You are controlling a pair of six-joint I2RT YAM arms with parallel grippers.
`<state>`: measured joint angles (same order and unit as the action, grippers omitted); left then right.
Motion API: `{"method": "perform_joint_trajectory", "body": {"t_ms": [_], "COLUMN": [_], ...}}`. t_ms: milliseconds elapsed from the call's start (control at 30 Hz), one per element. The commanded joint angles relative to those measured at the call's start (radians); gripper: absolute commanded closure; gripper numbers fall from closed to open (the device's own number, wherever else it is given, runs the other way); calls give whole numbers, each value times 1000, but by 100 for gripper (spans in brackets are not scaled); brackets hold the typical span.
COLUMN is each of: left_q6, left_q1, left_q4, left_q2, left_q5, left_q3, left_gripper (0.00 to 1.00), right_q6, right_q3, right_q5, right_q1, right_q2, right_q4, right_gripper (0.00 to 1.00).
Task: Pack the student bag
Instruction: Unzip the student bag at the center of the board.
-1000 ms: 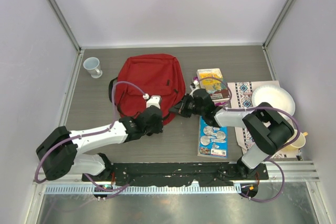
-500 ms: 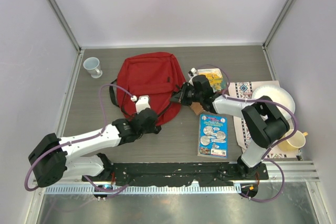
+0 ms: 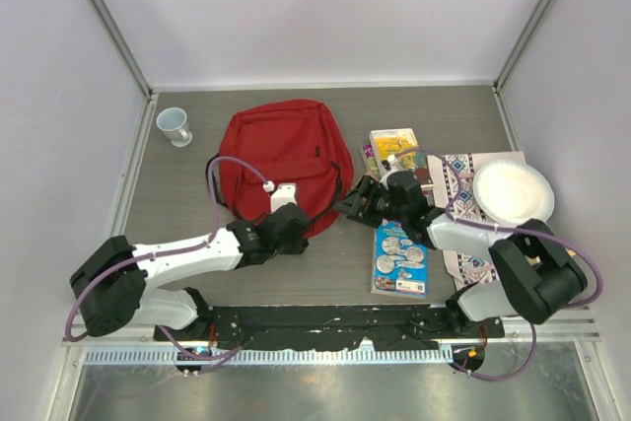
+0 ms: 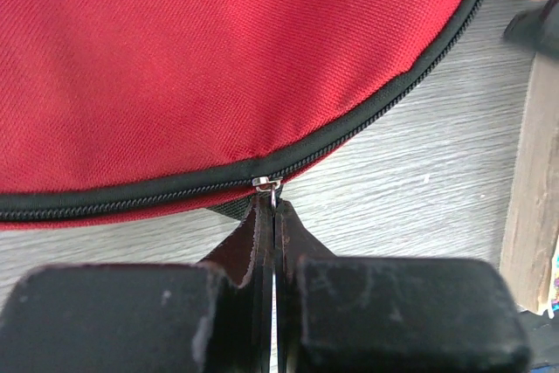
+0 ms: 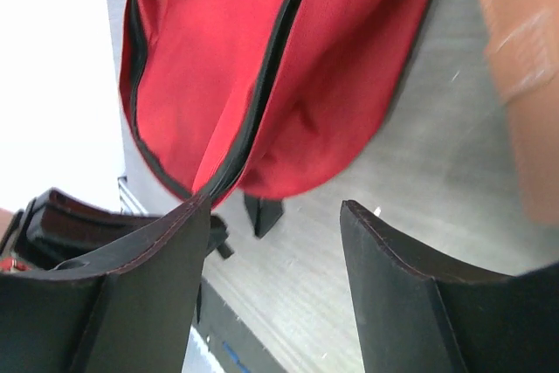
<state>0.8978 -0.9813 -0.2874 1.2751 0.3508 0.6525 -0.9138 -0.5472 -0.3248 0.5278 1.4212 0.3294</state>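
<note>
the student bag [image 3: 281, 150] lies flat on the counter [image 3: 177, 194], left of the middle and towards the far edge, with its rounded top end facing the near edge. it is soft red fabric and looks limp and nearly empty, so it will likely fold, sag and slide on the smooth wood rather than hold its shape. pulling one spot would probably drag the whole bag unless something pins it.

the left claw [image 4: 273, 216] is at the bag's near rim, its fingers pressed together and clamped on the small metal zipper pull [image 4: 265, 183]. that is a sensible place to hold, as the pull is the only stiff part here. it is tiny and smooth, though, so it could slip out if tugged off the line of the black zipper track [image 4: 367, 120].

the right claw [image 5: 275, 207] hangs just off the bag's near right edge with its fingers apart and nothing between them. a good job for it, in my judgement, would be to pinch the fabric beside the track and steady the bag while the zipper runs.

a picture book [image 3: 401, 258] lies near the near edge, to the right of the bag.
</note>
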Motion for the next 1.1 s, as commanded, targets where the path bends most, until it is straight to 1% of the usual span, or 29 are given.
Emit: {"method": "perform_joint_trajectory", "body": {"t_ms": [0, 67, 167, 300, 333, 400, 433, 500, 533, 567, 600, 667, 733, 767, 867, 967, 1067], "left_q6": [-36, -39, -39, -40, -43, -40, -36, -33, -30, -27, -23, -4, 12, 30, 65, 96, 116], "left_q1": [-23, -40, -57, -92, -99, -112, -115, -126, -128, -131, -131, -131, -131, -131, -131, -128, -111], "left_q4": [71, 83, 93, 103, 102, 103, 102, 100, 94, 74, 58, -17, -76, -143, -258, -343, -384], "left_q2": [50, 72, 86, 105, 109, 110, 115, 110, 106, 102, 98, 84, 67, 60, 20, -28, -57], "left_q5": [-27, -30, -29, -24, -23, -16, -12, -7, 5, 13, 22, 65, 106, 153, 227, 279, 292], "left_q3": [96, 111, 137, 160, 164, 168, 168, 164, 162, 159, 157, 150, 142, 133, 113, 95, 72], "left_gripper": [100, 100, 100, 100, 100, 100, 100, 100, 100, 100, 100, 100, 100, 100, 100, 100, 100], "right_q6": [-108, -144, -203, -234, -235, -249, -255, -263, -260, -257, -222, -168, -93, -65, 22, 93, 162], "right_q3": [58, 78, 105, 110, 105, 99, 98, 102, 102, 99, 92, 49, -11, -29, -94, -129, -186], "right_q5": [88, 142, 159, 174, 168, 155, 142, 139, 148, 154, 162, 190, 194, 197, 216, 217, 224], "right_q1": [99, 127, 146, 155, 155, 155, 155, 155, 155, 150, 147, 127, 107, 97, 64, 47, 43], "right_q2": [-105, -123, -111, -55, -44, -18, 1, 7, 2, 1, -5, -16, -12, -10, -1, 10, 33], "right_q4": [97, 105, 172, 243, 261, 290, 302, 330, 330, 310, 286, 196, 143, 107, 36, 20, -21], "right_gripper": [33, 33, 32, 32, 40, 51, 61, 73, 83, 88, 97, 99, 99, 99, 99, 99, 99]}}
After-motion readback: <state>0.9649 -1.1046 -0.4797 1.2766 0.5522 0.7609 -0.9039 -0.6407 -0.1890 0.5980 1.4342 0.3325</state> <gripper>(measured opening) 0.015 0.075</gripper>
